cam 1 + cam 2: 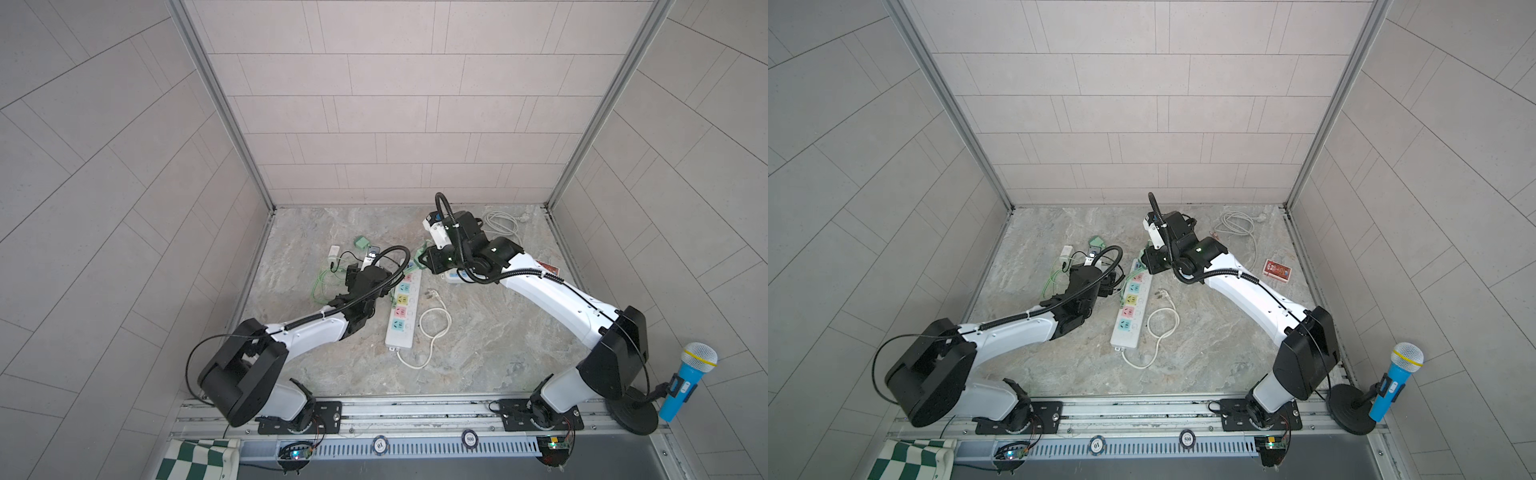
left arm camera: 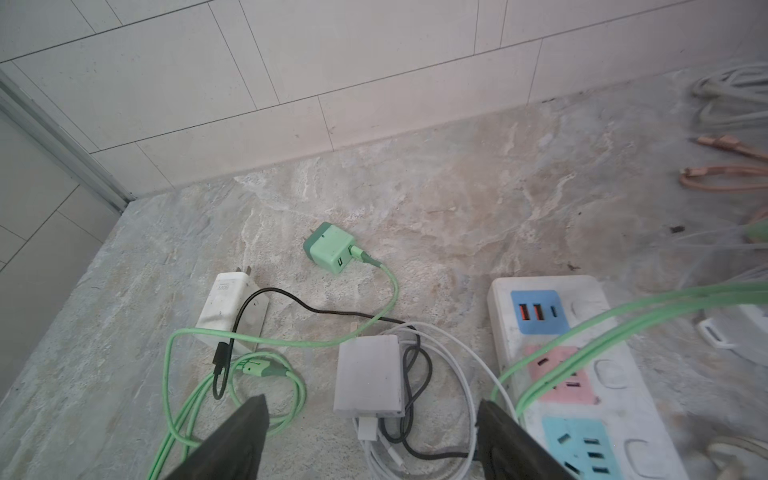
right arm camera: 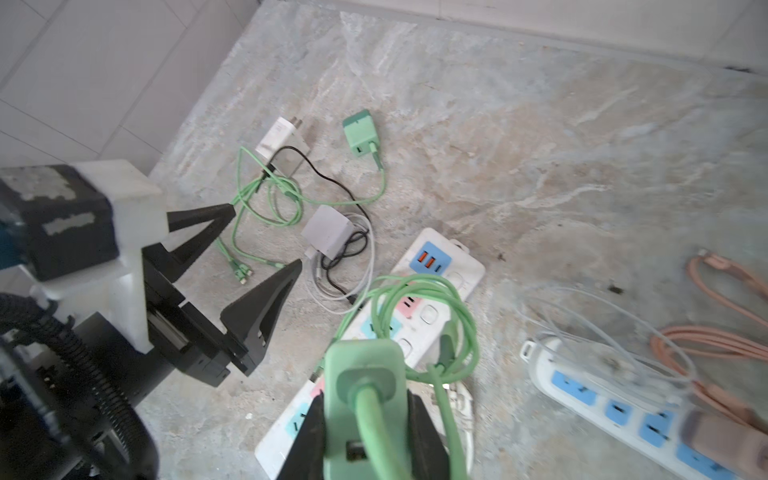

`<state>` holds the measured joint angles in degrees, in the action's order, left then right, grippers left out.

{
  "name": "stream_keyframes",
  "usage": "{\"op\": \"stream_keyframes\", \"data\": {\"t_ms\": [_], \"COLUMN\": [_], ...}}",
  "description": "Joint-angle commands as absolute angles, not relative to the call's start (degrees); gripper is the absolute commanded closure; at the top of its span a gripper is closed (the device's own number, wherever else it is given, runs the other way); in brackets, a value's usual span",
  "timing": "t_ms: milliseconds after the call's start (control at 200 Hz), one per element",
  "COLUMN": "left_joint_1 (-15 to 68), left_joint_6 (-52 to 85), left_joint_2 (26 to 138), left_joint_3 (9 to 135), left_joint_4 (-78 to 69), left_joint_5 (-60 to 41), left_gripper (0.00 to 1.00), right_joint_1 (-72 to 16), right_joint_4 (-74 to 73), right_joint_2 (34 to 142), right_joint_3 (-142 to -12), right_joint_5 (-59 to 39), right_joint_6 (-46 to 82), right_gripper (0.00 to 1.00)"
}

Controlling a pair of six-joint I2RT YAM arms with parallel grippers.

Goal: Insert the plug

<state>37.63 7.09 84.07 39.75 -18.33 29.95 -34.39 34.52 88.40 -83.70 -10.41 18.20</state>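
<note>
Bimanual bench scene, plug held above the strip. The right pincer [image 3: 365,401] is closed on the green plug [image 3: 359,365], one finger pressed against each side of its body. The plug's own green cable [image 3: 424,299] leaves the face turned toward the wrist camera and lies in loose loops on the power strip [image 3: 436,266]. The plug sits over this white strip with its coloured socket panels. In both top views the right arm reaches across to the strip's far end [image 1: 401,311]. Its prongs are hidden, so contact with a socket cannot be told.

The left pincer [image 2: 371,402] stands wide open and holds nothing, with its two dark fingers [image 2: 232,440] spread apart. It hangs just beside the strip, over a grey charger [image 2: 370,374] that lies among black and white leads.

Beyond the grey charger, a white charger [image 2: 230,311] lies flat on the marbled bench [image 1: 478,332]. A second green charger [image 2: 330,253] lies near it, with a green lead plugged into it.

In the right wrist view a second strip [image 3: 623,399] with blue sockets lies apart from the first. Pink cables [image 3: 715,345] are draped at its end.
</note>
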Motion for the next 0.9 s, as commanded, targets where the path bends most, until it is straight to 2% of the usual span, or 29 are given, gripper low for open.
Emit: {"op": "stream_keyframes", "data": {"t_ms": [0, 235, 325, 520, 896], "left_joint_1": [37.27, 32.50, 30.12, 28.74, 28.74], "left_joint_6": [9.91, 14.32, 15.74, 16.29, 17.03], "left_joint_2": [87.31, 92.47, 94.28, 98.96, 100.00], "left_joint_3": [43.88, 45.93, 46.86, 49.45, 48.71], "left_joint_4": [-11.40, -9.70, -8.75, -6.70, -7.73], "left_joint_5": [34.30, 29.90, 26.67, 24.59, 25.51], "left_gripper": [0.17, 0.16, 0.20, 0.24, 0.26], "right_joint_1": [-32.84, -27.00, -26.46, -26.46, -29.06], "right_joint_4": [41.25, 48.97, 49.38, 40.90, 29.44], "right_joint_2": [86.48, 91.33, 93.59, 94.42, 96.74], "right_joint_3": [-90.81, -109.53, -112.19, -103.54, -88.98], "right_joint_5": [-3.64, -5.86, -7.44, -11.91, -12.05], "right_joint_6": [14.45, 12.37, 12.31, 14.41, 16.22], "right_gripper": [0.88, 0.88, 0.88, 0.88, 0.88]}}
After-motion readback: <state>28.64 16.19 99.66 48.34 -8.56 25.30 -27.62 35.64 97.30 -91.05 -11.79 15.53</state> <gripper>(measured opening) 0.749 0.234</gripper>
